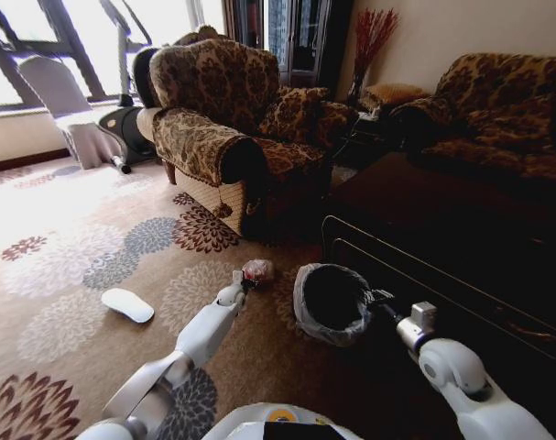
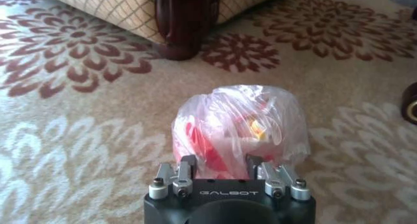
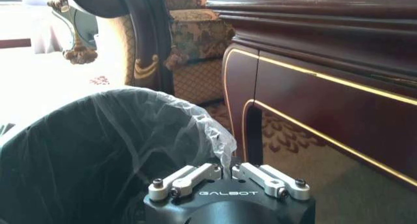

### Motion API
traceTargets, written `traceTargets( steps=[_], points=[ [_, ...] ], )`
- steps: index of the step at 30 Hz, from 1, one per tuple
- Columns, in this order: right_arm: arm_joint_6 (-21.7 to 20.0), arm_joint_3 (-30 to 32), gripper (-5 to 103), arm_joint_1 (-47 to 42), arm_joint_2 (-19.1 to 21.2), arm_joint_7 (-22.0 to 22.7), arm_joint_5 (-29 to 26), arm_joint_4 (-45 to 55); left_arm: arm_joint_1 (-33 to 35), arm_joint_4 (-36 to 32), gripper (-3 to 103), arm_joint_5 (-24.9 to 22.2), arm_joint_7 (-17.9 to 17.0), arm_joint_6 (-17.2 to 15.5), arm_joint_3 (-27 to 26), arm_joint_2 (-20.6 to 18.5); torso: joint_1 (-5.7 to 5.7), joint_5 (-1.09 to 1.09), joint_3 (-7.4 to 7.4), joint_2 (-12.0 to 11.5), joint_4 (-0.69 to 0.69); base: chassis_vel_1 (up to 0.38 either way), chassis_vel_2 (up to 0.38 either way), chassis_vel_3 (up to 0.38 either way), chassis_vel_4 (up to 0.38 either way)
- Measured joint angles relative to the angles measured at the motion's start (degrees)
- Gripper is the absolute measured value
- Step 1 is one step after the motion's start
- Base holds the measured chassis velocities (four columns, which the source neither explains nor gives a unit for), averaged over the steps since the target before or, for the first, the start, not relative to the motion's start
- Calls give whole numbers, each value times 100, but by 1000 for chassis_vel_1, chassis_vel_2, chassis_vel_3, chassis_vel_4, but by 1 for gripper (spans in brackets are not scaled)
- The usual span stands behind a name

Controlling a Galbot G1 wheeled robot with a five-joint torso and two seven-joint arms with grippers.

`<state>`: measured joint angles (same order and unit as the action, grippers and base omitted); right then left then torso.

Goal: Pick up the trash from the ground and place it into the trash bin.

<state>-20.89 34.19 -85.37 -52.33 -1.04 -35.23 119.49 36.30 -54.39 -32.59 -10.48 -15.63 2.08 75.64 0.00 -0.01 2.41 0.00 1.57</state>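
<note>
On carpet, left pincer (image 2: 221, 173) closing on trash (image 2: 239, 129)

"GALBOT" on left gripper (image 2: 221, 177) housing, same on right gripper (image 3: 228, 177) (white lettering)

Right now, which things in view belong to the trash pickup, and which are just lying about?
Part of the job:
- red-and-white wad in clear plastic, between the left end effector fingers
- trash bin, its liner rim pinched by the right end effector

Just lying about:
- white slipper on the carpet
- armchair
- dark wooden table
</note>
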Motion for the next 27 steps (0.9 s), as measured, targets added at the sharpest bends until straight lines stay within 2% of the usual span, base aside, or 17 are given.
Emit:
traceTargets(
  steps=[1, 2, 5, 7, 8, 12, 15, 17, 19, 21, 23, 25, 26, 27],
  points=[
    [0, 0, 2, 0, 0, 0, 0, 0, 0, 0, 52, 0, 0, 0, 0, 0, 0, 0, 0, 0, 0, 0, 0, 0, 0],
    [-1, -2, 2, -1, -25, 0, -2, 3, 22, -66, 43, 11, -103, -24, -20, -16, 0, 0, 0, 0, -1, 0, 0, 0, 0],
    [-1, -2, 2, -13, -44, 0, -2, 17, 91, -261, 40, 19, -230, -90, -80, -45, 0, 0, 0, 0, -3, 0, 0, 0, 0],
    [-2, 16, 2, -25, -32, 0, -29, 58, 292, -737, 31, 154, -356, -167, -169, -138, 0, 0, 0, 0, -3, 0, 0, 0, 0],
    [-2, 16, 2, -25, -32, 0, -29, 58, 292, -737, 31, 154, -356, -167, -169, -138, 0, 0, 0, 0, -3, 0, 0, 0, 0],
    [5, 42, 2, -14, 68, -1, -125, 118, 822, -1789, 19, 399, -510, -307, -449, -375, 0, 0, -1, 0, -3, 0, 0, 0, 0],
    [55, 30, 2, 31, 149, 2, -157, 119, 1287, -2436, 8, 669, -700, -235, -692, -557, 0, -2, -1, 1, -2, 0, 0, 0, 0],
    [67, 23, 2, 36, 168, 0, -173, 128, 1444, -2639, 8, 777, -733, -168, -792, -625, 0, -2, -1, 1, -5, 0, 0, 0, 0],
    [76, 15, 2, 37, 210, 1, -204, 142, 1749, -2973, 1, 938, -766, -28, -950, -758, 0, 4, -1, 1, -4, 0, 0, 0, 0],
    [87, 4, 2, 33, 315, 0, -270, 160, 2124, -3369, 0, 1093, -764, 118, -1189, -905, 0, -5, -1, 1, -4, 43, 44, 42, 58],
    [94, -3, 2, 35, 343, -2, -282, 161, 2185, -3432, 0, 1114, -755, 135, -1240, -927, 0, -4, -1, 1, -6, 47, 50, 43, 58],
    [152, -54, 2, 76, 490, -2, -319, 147, 2626, -3825, 0, 1238, -643, 198, -1643, -1053, 0, 2, -1, 1, -4, 50, 45, 46, 48],
    [184, -74, 2, 97, 554, 0, -323, 128, 2848, -4010, 0, 1270, -558, 222, -1828, -1120, 0, 2, -1, 1, 4, 48, 73, 85, 51],
    [202, -67, 2, 83, 580, 2, -323, 128, 2958, -4128, 0, 1267, -505, 249, -1909, -1171, 0, -1, -1, 1, 1, 85, 73, 85, 105]
  ],
)
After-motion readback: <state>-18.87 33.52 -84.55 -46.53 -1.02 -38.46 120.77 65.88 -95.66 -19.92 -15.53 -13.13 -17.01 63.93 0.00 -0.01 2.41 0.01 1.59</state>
